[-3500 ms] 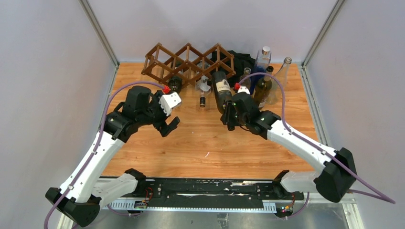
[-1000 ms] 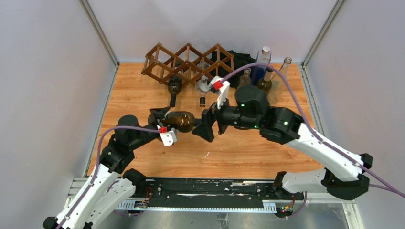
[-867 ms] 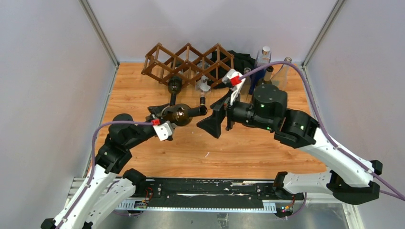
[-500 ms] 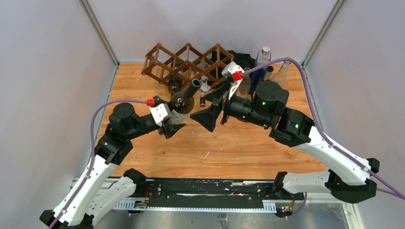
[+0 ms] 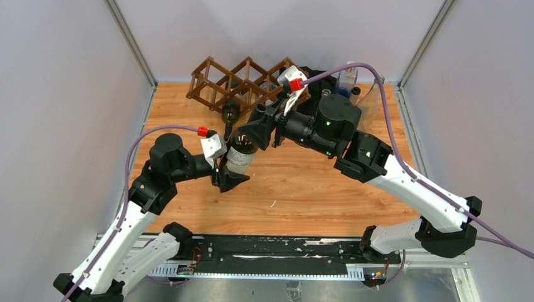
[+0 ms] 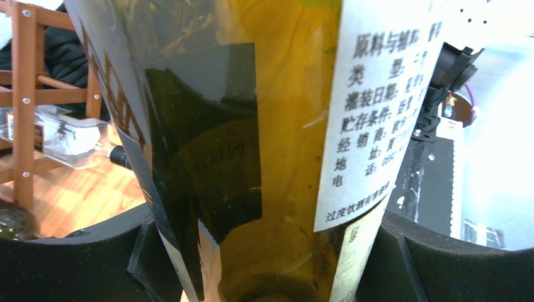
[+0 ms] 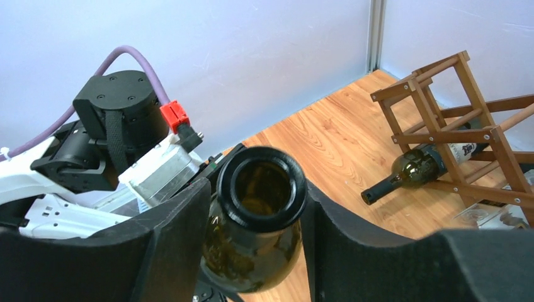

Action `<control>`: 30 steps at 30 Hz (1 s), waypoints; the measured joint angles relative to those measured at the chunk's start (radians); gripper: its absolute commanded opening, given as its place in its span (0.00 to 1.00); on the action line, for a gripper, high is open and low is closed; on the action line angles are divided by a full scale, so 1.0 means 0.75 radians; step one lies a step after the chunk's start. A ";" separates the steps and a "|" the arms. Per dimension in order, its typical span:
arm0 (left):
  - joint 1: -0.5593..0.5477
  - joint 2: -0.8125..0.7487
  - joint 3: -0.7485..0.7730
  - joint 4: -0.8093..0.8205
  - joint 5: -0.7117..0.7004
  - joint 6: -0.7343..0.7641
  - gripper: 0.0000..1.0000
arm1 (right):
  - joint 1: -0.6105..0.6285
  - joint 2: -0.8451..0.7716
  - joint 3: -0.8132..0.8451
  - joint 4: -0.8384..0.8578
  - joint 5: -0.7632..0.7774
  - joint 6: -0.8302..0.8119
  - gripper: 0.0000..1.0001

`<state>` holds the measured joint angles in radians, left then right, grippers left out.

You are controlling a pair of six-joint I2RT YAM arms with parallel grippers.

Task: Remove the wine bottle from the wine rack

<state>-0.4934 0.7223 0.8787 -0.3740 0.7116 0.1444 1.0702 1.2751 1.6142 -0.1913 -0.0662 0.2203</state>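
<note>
My left hand [image 5: 228, 168] clamped the dark green glass wine bottle [image 5: 238, 154] upright, clear of the dark brown wooden lattice rack [image 5: 242, 80]; my right hand [image 7: 252, 214] bracketed its neck, contact indiscernible, presumably steadying it above the desk [image 5: 302, 189].

Pale grey walls [image 5: 63, 94] (metal-framed corners) around wooden table [image 5: 315, 201].

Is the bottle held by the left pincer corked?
No: in the right wrist view the bottle shows an open, empty mouth between the right pincer's fingers.
</note>
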 measured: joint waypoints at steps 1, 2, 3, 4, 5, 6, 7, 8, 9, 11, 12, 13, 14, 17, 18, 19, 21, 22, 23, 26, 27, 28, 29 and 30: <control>0.000 -0.002 0.000 -0.004 0.010 -0.007 0.00 | 0.000 0.009 0.004 0.000 0.006 -0.001 0.50; 0.000 -0.004 0.000 -0.008 0.020 -0.013 0.00 | -0.001 0.020 0.011 0.001 0.009 0.000 0.47; 0.000 -0.005 0.000 -0.011 0.027 -0.018 0.00 | -0.001 0.031 0.018 0.002 0.010 -0.001 0.43; 0.000 -0.007 0.000 -0.014 0.033 -0.023 0.00 | -0.002 0.043 0.024 0.006 0.010 0.002 0.36; 0.000 -0.007 0.000 -0.018 0.036 -0.025 0.00 | -0.003 0.055 0.029 0.006 0.009 0.004 0.24; 0.000 -0.008 0.000 -0.025 0.033 -0.028 0.00 | -0.003 0.062 0.033 0.007 0.004 0.019 0.11; 0.000 -0.007 0.000 -0.027 0.031 -0.020 0.10 | -0.002 0.070 0.036 0.017 -0.012 0.034 0.01; 0.000 -0.005 0.000 -0.032 0.027 -0.021 0.37 | -0.003 0.075 0.037 0.017 -0.018 0.048 0.00; 0.000 -0.005 0.000 -0.037 0.019 -0.016 0.78 | -0.003 0.075 0.037 0.015 -0.019 0.051 0.00; 0.000 -0.001 0.003 -0.044 -0.002 -0.006 0.99 | -0.007 0.076 0.037 0.011 -0.017 0.056 0.00; -0.001 0.007 0.012 -0.056 -0.027 -0.003 1.00 | -0.010 0.076 0.037 0.002 -0.015 0.057 0.00; -0.002 0.017 0.030 -0.066 -0.054 0.003 1.00 | -0.015 0.074 0.034 -0.017 -0.006 0.047 0.00; -0.002 0.037 0.060 -0.091 -0.093 0.008 1.00 | -0.023 0.070 0.022 -0.039 0.019 0.034 0.00; -0.005 0.130 0.174 -0.178 -0.231 0.038 1.00 | -0.064 0.049 -0.032 -0.074 0.097 -0.008 0.00; -0.005 0.167 0.213 -0.199 -0.276 0.050 1.00 | -0.081 0.036 -0.058 -0.097 0.131 -0.028 0.00; 0.000 0.197 0.245 -0.217 -0.313 0.058 1.00 | -0.099 0.023 -0.080 -0.121 0.156 -0.046 0.00; 0.021 0.261 0.300 -0.252 -0.347 0.062 1.00 | -0.143 -0.005 -0.130 -0.168 0.198 -0.075 0.00; 0.040 0.302 0.322 -0.276 -0.357 0.057 1.00 | -0.174 -0.021 -0.161 -0.190 0.219 -0.088 0.00; 0.054 0.329 0.335 -0.296 -0.361 0.051 1.00 | -0.208 -0.036 -0.191 -0.210 0.240 -0.101 0.00; 0.083 0.428 0.397 -0.402 -0.378 0.023 1.00 | -0.308 -0.057 -0.259 -0.243 0.308 -0.147 0.00; 0.087 0.457 0.421 -0.436 -0.387 0.015 1.00 | -0.346 -0.058 -0.276 -0.246 0.330 -0.162 0.00; 0.090 0.494 0.451 -0.470 -0.395 0.005 1.00 | -0.376 -0.055 -0.287 -0.246 0.346 -0.177 0.00; 0.093 0.531 0.481 -0.503 -0.403 -0.002 1.00 | -0.407 -0.048 -0.293 -0.246 0.363 -0.189 0.00; 0.099 0.565 0.506 -0.532 -0.410 -0.009 1.00 | -0.436 -0.036 -0.296 -0.245 0.376 -0.205 0.00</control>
<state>-0.4191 1.1458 1.2579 -0.7727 0.4042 0.1375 0.7433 1.2484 1.3926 -0.3752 0.2161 0.0662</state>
